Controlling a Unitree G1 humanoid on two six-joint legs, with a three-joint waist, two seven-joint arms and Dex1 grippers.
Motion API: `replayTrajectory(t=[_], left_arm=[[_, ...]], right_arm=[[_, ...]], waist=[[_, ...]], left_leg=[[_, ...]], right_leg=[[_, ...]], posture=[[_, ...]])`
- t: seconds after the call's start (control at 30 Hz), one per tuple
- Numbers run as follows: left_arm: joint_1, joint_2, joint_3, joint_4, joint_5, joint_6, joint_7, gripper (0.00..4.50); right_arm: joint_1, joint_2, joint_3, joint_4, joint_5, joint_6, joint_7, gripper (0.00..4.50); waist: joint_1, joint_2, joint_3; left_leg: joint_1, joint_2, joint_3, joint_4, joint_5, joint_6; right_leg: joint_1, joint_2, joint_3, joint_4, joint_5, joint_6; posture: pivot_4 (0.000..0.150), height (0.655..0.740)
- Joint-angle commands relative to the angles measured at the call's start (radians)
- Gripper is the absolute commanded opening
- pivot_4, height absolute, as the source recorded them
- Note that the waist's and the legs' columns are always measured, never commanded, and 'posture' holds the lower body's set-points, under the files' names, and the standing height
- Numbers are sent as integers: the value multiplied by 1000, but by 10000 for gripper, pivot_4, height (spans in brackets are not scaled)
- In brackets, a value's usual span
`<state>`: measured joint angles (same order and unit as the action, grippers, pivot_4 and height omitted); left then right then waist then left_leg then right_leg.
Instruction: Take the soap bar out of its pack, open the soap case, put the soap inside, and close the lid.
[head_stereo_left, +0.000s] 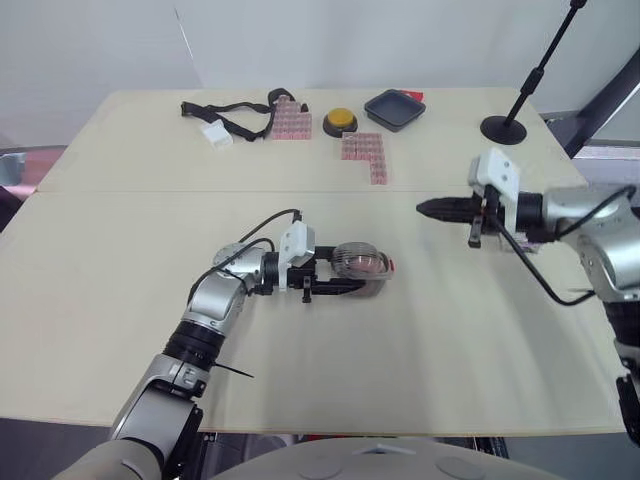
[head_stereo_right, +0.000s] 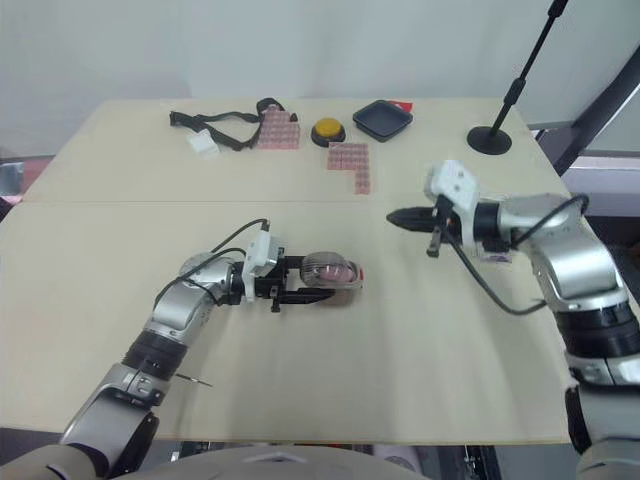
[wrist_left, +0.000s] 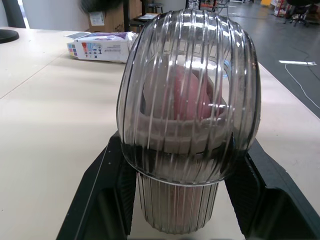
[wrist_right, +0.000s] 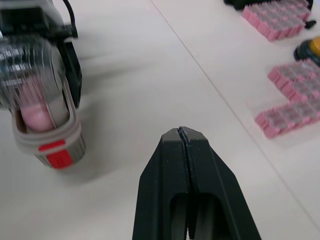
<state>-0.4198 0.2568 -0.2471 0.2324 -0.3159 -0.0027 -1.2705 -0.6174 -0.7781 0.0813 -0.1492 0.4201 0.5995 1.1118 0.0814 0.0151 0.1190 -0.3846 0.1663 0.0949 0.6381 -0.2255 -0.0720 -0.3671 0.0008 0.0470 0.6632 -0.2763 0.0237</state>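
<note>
Left wrist view, soap case (wrist_left: 187, 125), soap pack (wrist_left: 100, 48), lettering unreadable

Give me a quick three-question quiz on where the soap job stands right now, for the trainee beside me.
1. True or false: the right gripper is shut on the soap.
2. Multiple choice: the left gripper is A) open above the table, B) shut on the soap case, C) shut on nothing.
3. Fill in: the soap seen through the case's clear ribbed lid is ____ in colour.

Key:
1. False. It is shut on nothing and hangs apart from the case.
2. B.
3. Pink.
</note>
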Motion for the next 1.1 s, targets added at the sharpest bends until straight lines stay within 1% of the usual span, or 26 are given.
replayTrajectory(t=[0.03,0.2,0.33,0.47,0.63,1.1], left_arm=[[-3,1,21,-33,-28,-1,1,19284],[0,1,18,-40,-28,3,-1,19284],[1,0,18,-44,-28,6,2,19284],[2,4,18,-46,-29,10,0,19284],[-2,3,21,-45,-29,13,4,19284],[-5,3,22,-41,-28,11,10,19284]], right_arm=[[-108,9,37,-83,48,72,38,147],[-234,28,115,-155,61,187,43,147],[-286,47,185,-243,63,259,41,147],[-300,72,241,-283,36,284,17,147],[-309,94,294,-292,3,298,-20,147],[-269,58,351,-312,-27,288,-5,147]], waist=[[2,0,0],[10,0,0],[14,0,0],[15,0,0],[16,0,0],[16,0,0]], left_leg=[[0,0,0,0,0,0],[0,0,0,0,0,0],[0,0,0,0,0,0],[0,0,0,0,0,0],[0,0,0,0,0,0],[0,0,0,0,0,0]], right_leg=[[0,0,0,0,0,0],[0,0,-1,0,0,0],[0,0,-1,1,0,0],[0,0,-1,0,0,0],[0,0,-1,0,0,0],[0,0,-1,0,0,0]], posture=[[1500,7400],[1500,7400],[1500,7400],[1500,7400],[1500,7400],[1500,7400]])
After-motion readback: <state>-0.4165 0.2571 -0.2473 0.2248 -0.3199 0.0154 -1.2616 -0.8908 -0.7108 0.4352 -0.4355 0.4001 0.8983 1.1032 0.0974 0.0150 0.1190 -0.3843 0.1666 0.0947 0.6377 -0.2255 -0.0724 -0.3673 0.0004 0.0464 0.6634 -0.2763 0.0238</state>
